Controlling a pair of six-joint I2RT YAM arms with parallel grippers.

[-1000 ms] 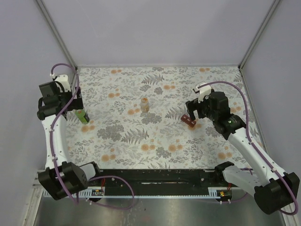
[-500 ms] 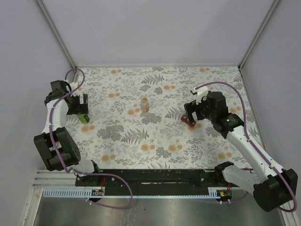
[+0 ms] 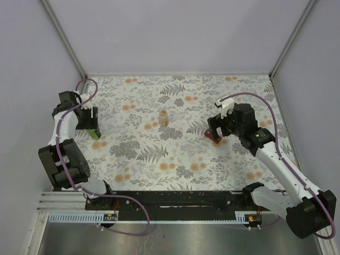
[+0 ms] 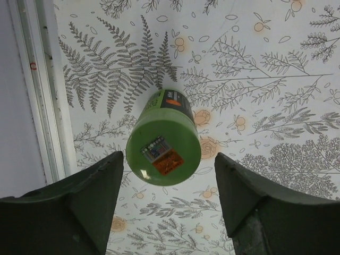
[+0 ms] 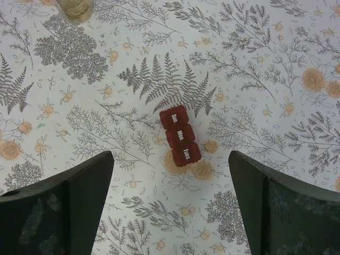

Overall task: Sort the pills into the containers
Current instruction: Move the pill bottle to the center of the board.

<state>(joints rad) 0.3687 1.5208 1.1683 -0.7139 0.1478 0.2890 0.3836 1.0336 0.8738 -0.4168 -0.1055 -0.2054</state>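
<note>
A bright green bottle [image 4: 163, 151] stands upright on the cloth, its lid facing the left wrist camera. My left gripper [image 4: 169, 156] is open and straddles it, one finger on each side, with thin gaps showing. From above, the green bottle [image 3: 95, 133] sits just below the left gripper [image 3: 90, 122]. The dark-red pill box [image 5: 179, 136] lies flat with its Sun., Mon. and Tues. lids shut. My right gripper [image 5: 170, 155] hangs open above it, well clear of it. From above, the right gripper [image 3: 215, 129] covers part of the pill box [image 3: 214, 137]. The pale-and-orange bottle [image 3: 164, 118] stands mid-cloth. No pills show.
The fern-and-flower cloth [image 3: 175, 154] covers the table. A metal frame rail [image 4: 34, 106] and the side wall run close to the left of the green bottle. The pale-and-orange bottle [image 5: 74, 7] sits at the top left edge of the right wrist view.
The left arm has folded its elbow down and back, with its gripper staying over the green bottle. The right gripper has barely moved over the pill box.
</note>
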